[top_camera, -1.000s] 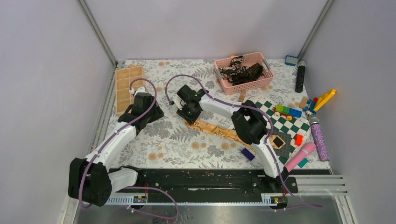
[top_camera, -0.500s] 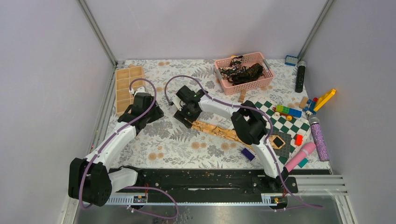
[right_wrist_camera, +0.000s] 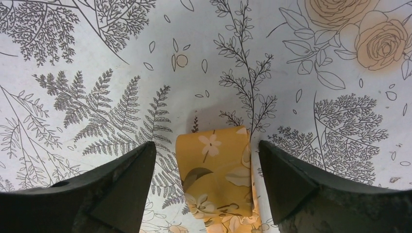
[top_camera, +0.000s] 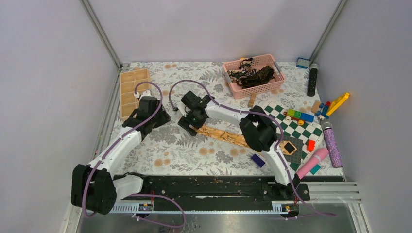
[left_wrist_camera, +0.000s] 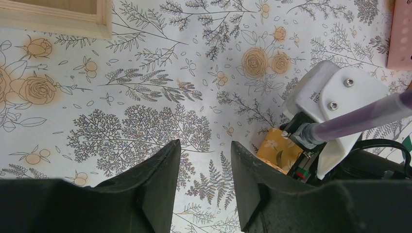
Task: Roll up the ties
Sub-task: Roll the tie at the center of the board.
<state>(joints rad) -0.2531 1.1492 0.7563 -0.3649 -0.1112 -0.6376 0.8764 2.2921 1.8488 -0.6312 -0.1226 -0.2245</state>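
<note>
1. Two hands, both empty. My right hand (right_wrist_camera: 206,145) stands wide open astride the narrow end of the golden tie (right_wrist_camera: 216,184), already folded over on itself. My left hand (left_wrist_camera: 205,143), half open, hovers nearby over the counter.
2. To start the roll well, I should pinch that end squarely, fold it over again tight and keep the edges aligned.
3. The tie's far end runs under my right arm, unseen. The dark ties (top_camera: 252,75) in the pink basket (top_camera: 257,91) are tangled, their count unclear.
</note>
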